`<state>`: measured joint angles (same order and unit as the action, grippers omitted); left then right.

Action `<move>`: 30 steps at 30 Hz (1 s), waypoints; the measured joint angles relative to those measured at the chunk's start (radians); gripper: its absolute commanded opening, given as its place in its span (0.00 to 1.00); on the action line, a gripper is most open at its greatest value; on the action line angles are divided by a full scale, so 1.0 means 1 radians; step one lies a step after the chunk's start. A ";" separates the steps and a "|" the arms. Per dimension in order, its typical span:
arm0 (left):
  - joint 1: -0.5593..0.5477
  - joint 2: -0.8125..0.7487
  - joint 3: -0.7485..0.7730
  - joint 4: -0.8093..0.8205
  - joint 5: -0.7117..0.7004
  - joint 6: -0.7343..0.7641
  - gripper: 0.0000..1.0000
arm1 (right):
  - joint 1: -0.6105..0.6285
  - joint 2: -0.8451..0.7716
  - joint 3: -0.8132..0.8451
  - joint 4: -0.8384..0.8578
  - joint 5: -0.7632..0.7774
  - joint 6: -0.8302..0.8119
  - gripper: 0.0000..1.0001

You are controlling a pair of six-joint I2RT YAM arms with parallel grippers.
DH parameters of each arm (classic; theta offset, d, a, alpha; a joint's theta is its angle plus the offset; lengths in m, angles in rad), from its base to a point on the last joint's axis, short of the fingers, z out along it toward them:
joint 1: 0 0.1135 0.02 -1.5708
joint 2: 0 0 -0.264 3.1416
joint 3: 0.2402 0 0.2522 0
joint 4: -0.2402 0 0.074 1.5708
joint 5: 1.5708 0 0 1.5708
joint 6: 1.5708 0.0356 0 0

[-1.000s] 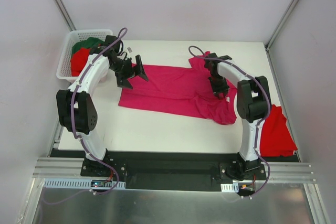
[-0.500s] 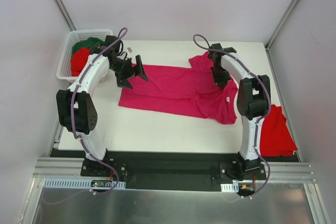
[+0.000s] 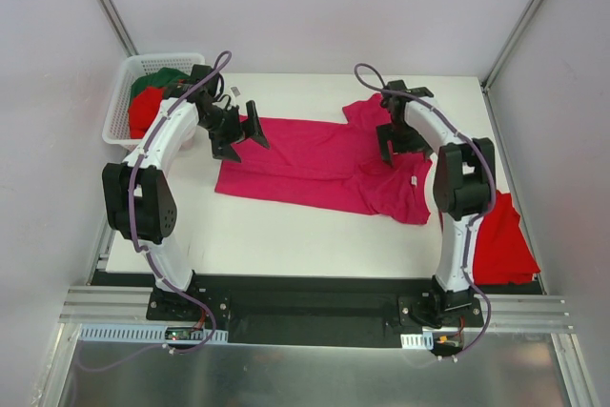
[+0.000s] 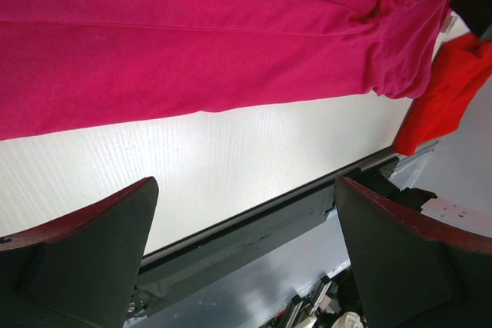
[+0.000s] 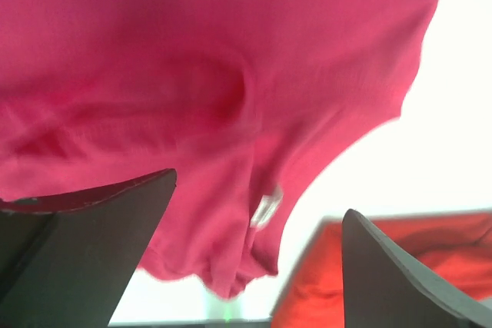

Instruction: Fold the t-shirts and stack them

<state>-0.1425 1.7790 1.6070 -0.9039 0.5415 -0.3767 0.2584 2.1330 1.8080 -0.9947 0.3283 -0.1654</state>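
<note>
A magenta-pink t-shirt (image 3: 315, 161) lies spread across the middle of the table, bunched at its right end. My left gripper (image 3: 242, 137) hovers open over the shirt's left end, holding nothing; in the left wrist view (image 4: 246, 255) the shirt (image 4: 192, 44) lies beyond its fingertips. My right gripper (image 3: 401, 143) stands open just above the shirt's crumpled right part, with the cloth (image 5: 200, 74) and its white label (image 5: 265, 209) loose below it (image 5: 257, 247). A bright red t-shirt (image 3: 500, 235) lies at the table's right front corner.
A white lattice basket (image 3: 121, 102) at the back left holds a dark green shirt (image 3: 162, 77) and a red one (image 3: 145, 110). White walls close in the table (image 3: 286, 226). A black rail (image 4: 254, 228) runs along the near edge.
My right gripper rose a little above the shirt and opened, while the cloth stayed where it was. The left arm has not moved.
</note>
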 measured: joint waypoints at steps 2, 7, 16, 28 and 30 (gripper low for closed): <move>0.000 0.000 0.000 0.000 0.000 0.000 0.99 | 0.000 -0.058 -0.077 0.003 -0.015 0.008 0.96; 0.000 0.000 -0.001 0.000 -0.012 0.000 0.99 | -0.001 -0.274 -0.342 0.009 -0.100 0.045 0.97; 0.000 0.005 -0.111 0.000 -0.165 0.051 0.99 | 0.047 -0.560 -0.642 0.032 -0.184 0.056 0.56; 0.000 0.028 -0.212 0.002 -0.262 0.069 0.99 | 0.084 -0.565 -0.722 0.091 -0.138 0.032 0.62; 0.000 0.028 -0.212 0.002 -0.261 0.076 0.99 | 0.085 -0.536 -0.709 0.092 -0.122 0.032 0.58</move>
<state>-0.1425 1.8072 1.3949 -0.9016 0.2802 -0.3012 0.3431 1.5967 1.0992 -0.9031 0.2062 -0.1337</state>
